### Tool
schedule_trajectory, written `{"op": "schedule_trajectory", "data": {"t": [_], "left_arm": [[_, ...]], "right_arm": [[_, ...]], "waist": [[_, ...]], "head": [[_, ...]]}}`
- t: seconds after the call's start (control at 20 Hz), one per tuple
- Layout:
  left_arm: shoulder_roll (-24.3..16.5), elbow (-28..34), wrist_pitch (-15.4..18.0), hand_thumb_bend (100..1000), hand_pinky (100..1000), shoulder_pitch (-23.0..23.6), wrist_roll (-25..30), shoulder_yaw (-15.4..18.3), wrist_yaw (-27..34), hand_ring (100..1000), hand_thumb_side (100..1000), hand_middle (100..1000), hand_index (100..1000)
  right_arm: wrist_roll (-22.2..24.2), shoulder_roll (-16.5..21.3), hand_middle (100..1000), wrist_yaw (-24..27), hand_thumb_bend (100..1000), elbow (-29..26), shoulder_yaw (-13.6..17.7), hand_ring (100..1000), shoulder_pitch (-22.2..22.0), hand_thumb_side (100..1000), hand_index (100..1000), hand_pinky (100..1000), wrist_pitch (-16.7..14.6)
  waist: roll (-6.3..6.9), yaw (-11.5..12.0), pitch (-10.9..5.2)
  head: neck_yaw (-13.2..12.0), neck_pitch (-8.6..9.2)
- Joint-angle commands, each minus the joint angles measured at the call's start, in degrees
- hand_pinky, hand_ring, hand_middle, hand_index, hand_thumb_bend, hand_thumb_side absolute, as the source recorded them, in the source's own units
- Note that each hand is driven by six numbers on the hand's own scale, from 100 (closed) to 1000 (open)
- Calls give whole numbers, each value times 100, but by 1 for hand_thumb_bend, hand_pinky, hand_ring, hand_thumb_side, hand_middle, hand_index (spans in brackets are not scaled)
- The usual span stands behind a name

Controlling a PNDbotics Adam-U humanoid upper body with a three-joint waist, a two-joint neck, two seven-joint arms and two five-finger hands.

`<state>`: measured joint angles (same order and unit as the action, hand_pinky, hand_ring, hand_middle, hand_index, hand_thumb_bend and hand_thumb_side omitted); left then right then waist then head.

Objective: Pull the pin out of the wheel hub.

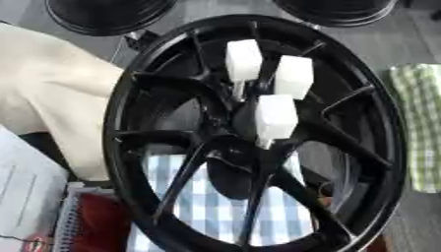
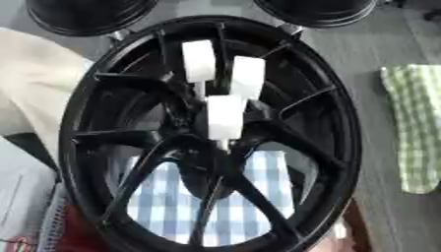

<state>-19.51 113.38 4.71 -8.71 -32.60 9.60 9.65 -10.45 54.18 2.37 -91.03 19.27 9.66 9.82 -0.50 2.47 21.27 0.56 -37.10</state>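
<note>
Neither robot hand shows anywhere in either view, so how their fingers stand cannot be told. The black wheel hub lies flat, face up, and fills most of the scene, its spokes running out from a dark centre. Three white block-headed pins sit clustered at that centre: two side by side farther up, one nearer and lower, each on a thin pale stem going into the hub. Through the lower spokes shows a blue-and-white checked cloth. A cream cloth lies to the left, touching the rim's edge. A green checked cloth lies to the right, apart from the wheel, with bare grey floor between. Two more black rims sit at the far edge. Near left are papers and a red notebook.
</note>
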Motion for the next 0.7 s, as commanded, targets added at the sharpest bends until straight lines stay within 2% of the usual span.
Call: {"op": "schedule_trajectory", "data": {"t": [0.05, 0.25, 0.4, 0.7], "left_arm": [[-105, 121, 2, 218, 827, -43, 15, 26, -8, 723, 767, 677, 843], [-136, 121, 8, 218, 827, -79, 58, -12, 8, 722, 766, 677, 842], [-168, 121, -3, 217, 827, -114, 102, -49, 7, 722, 764, 676, 842], [-178, 121, -12, 216, 826, -144, 133, -76, 16, 722, 765, 675, 840]], "right_arm": [[-226, 240, 694, 698, 100, -737, -185, 777, 197, 601, 736, 886, -162], [-440, 256, 662, 1569, 100, -1589, -596, 753, 634, 631, 706, 881, -207], [-662, 115, 654, 2118, 100, -2041, -868, 747, 1055, 622, 700, 878, -143], [-661, -460, 647, 2278, 100, -2348, -1161, 743, 1723, 539, 694, 878, 94]], "waist": [[-19, 27, -167], [-36, 106, -180], [-60, 175, -184], [-79, 252, -177]], "head": [[15, 74], [69, 57], [146, 46], [207, 22]]}}
